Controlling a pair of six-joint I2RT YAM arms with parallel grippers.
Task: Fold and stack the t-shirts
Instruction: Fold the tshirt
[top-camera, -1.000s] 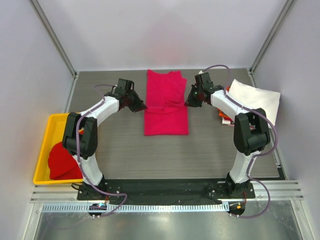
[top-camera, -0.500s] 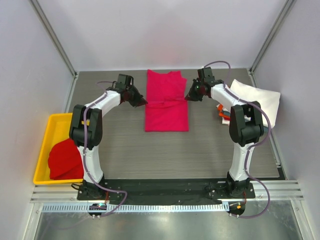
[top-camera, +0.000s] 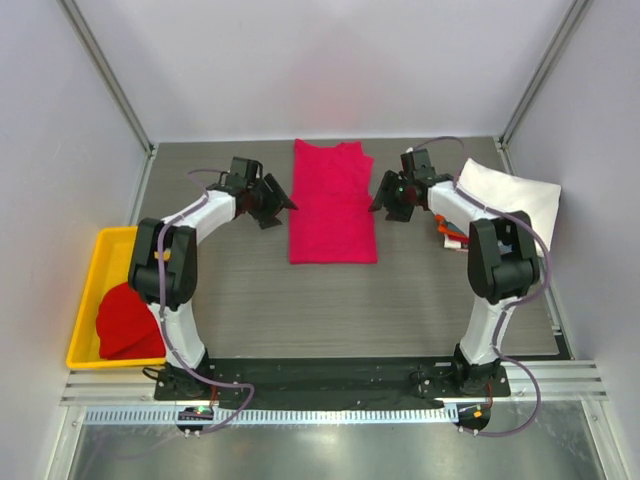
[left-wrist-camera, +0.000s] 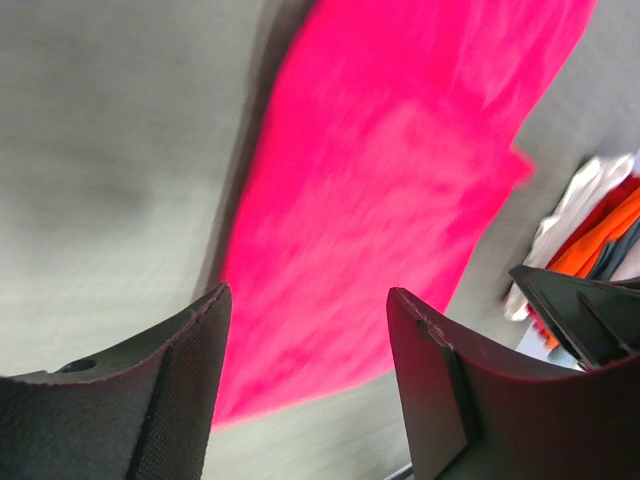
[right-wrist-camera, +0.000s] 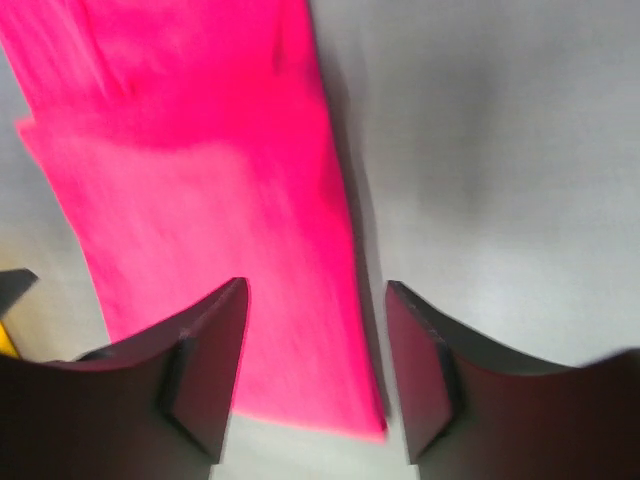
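Table (top-camera: 330, 310): grey, with walls close behind it and at both sides. A broad band of bare surface lies between the arm bases and the spread shirt.

Magenta-pink t-shirt (top-camera: 333, 205): flat at rear centre, folded to 1 long rectangle with its collar end near the table's back edge. Bare strips of table run along both long edges.

White t-shirt (top-camera: 510, 195): tops a pile at rear right. The top view shows orange, red, white and dark layers beneath it. The left wrist view shows the pile's side (left-wrist-camera: 590, 225), with white, orange, red and dark layers.

Yellow tray (top-camera: 88, 300): at the table's left edge, seen in the top view and, just a corner, in the right wrist view. A darker red t-shirt (top-camera: 125, 320) lies bunched in its near half.

Left gripper (top-camera: 278, 210): just beside the magenta shirt's left edge. Its wrist view (left-wrist-camera: 305, 330) shows the jaws well apart, holding nothing.

Right gripper (top-camera: 385, 207): just beside the right edge, likewise parted and holding nothing (right-wrist-camera: 315, 320). Both wrist views are blurred.
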